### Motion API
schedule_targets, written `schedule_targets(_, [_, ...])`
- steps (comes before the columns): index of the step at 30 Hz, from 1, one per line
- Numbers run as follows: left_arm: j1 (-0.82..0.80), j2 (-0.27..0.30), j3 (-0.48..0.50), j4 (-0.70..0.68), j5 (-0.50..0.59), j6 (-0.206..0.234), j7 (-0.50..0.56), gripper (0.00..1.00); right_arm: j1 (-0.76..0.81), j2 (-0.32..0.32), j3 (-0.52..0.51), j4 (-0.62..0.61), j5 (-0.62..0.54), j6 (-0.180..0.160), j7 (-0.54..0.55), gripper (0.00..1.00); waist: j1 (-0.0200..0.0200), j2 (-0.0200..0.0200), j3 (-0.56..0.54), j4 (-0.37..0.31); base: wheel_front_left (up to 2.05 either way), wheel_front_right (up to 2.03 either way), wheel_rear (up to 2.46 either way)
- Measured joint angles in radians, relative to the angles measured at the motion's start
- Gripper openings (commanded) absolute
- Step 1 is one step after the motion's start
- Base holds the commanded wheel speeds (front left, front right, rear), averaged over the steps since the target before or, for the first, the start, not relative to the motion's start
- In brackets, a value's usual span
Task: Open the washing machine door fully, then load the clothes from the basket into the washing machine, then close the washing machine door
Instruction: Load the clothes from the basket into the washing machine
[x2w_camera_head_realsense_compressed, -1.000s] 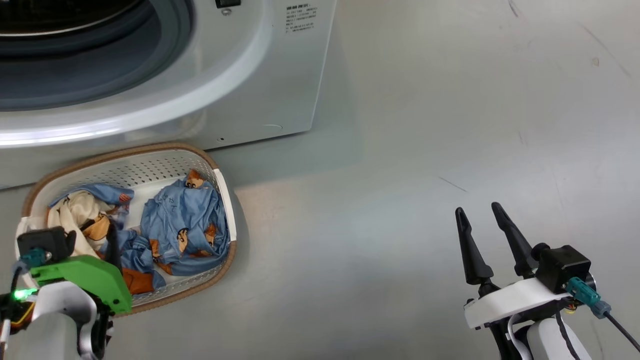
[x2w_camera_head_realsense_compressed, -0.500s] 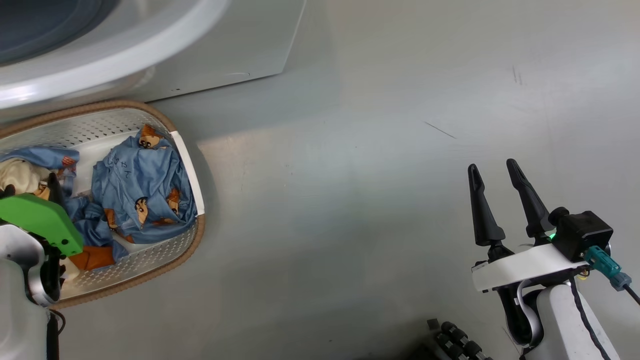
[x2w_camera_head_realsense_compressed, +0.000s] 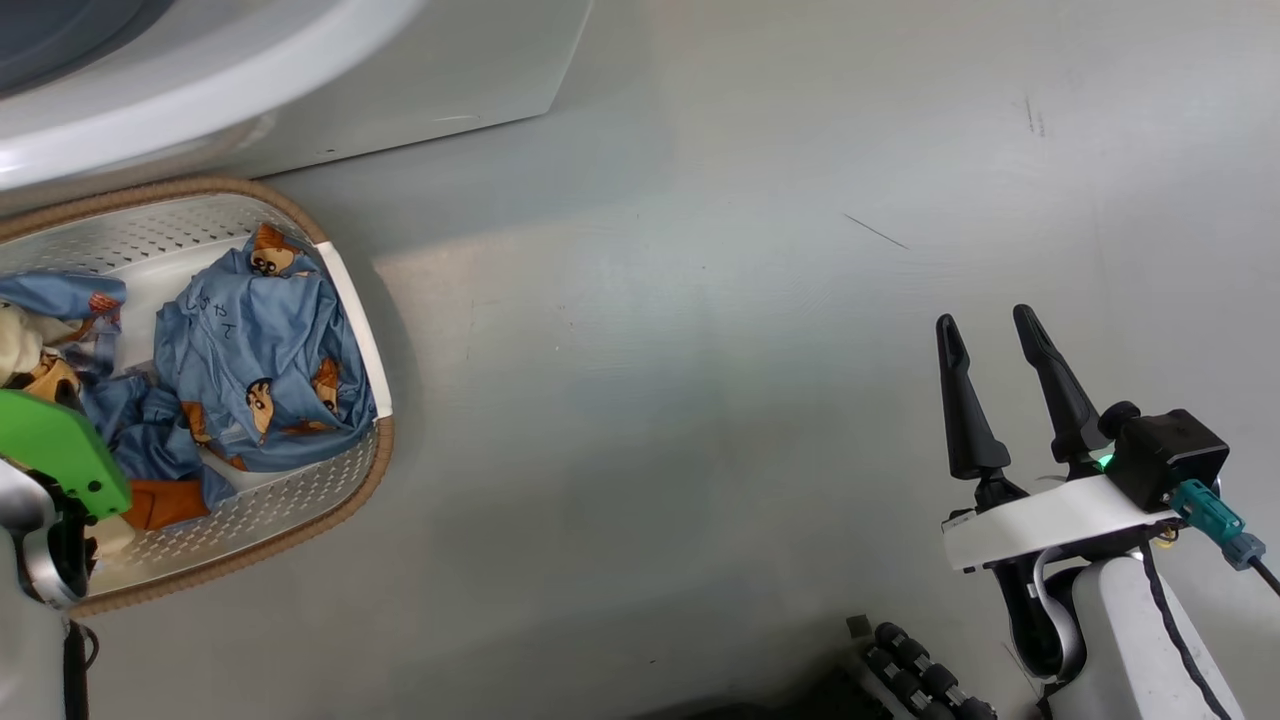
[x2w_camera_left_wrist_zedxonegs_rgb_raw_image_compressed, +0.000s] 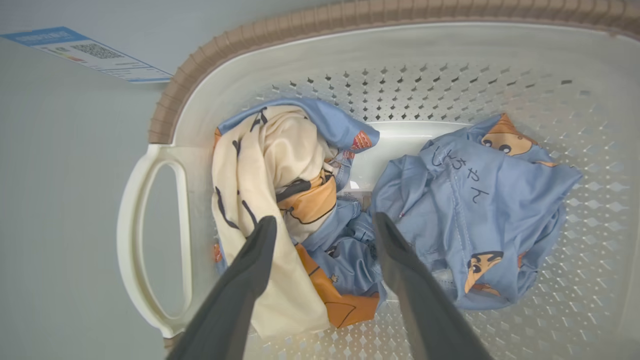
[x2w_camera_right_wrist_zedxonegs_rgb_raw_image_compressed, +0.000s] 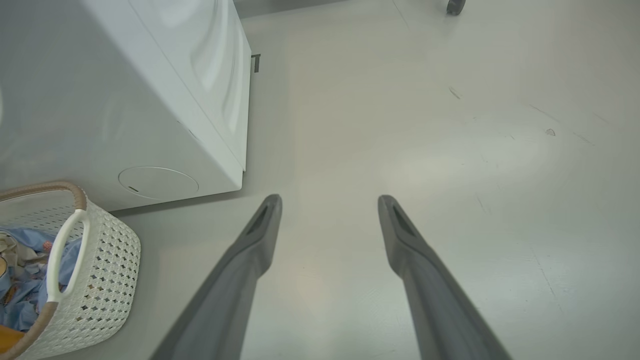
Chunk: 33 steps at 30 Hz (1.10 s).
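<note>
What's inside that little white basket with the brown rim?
Crumpled light blue garments printed with cartoon figures and a cream and orange piece. They cover much of the perforated plastic basket, so anything underneath is hidden.

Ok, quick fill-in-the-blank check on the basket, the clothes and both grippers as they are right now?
1. The clothes lie ____ the basket.
2. The left gripper hangs over the clothes with its jaws ____.
3. The right gripper, over the floor, holds ____.
Missing words: inside; open; nothing.
</note>
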<state>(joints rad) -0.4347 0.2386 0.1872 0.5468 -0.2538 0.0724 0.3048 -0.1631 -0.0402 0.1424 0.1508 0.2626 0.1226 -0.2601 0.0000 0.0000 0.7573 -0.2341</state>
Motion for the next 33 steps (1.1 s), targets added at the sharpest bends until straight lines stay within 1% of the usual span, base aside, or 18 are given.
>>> schedule_targets(7, [-0.035, -0.01, 0.013, 0.031, -0.012, 0.009, 0.044, 1.0, -0.004, 0.0, 0.0, -0.001, 0.0, 0.0, 0.0, 1.0, 0.0, 0.0, 0.03, 0.002, 0.0, 0.0, 0.0])
schedule_targets(11, [-0.063, -0.004, 0.016, 0.055, -0.009, 0.024, 0.066, 1.0, -0.013, 0.0, 0.002, -0.006, 0.001, 0.0, 0.0, 1.0, 0.0, 0.0, 0.047, 0.001, 0.0, 0.0, 0.0])
schedule_targets(16, [-0.086, 0.007, 0.027, 0.087, 0.006, 0.033, 0.09, 1.0, -0.014, 0.0, 0.001, -0.006, 0.001, 0.0, 0.0, 1.0, 0.0, 0.0, 0.07, 0.001, 0.0, 0.0, 0.0])
schedule_targets(22, [-0.104, 0.023, 0.032, 0.125, 0.037, 0.039, 0.091, 1.0, -0.014, 0.0, 0.001, -0.006, 0.001, 0.0, 0.0, 1.0, 0.0, 0.0, 0.085, 0.001, 0.0, 0.0, 0.0])
schedule_targets(33, [-0.146, 0.028, 0.036, 0.157, 0.053, 0.044, 0.09, 1.0, -0.023, 0.0, 0.002, -0.023, 0.001, 0.0, 0.0, 1.0, 0.0, 0.0, 0.119, 0.002, 0.0, 0.0, 0.0])
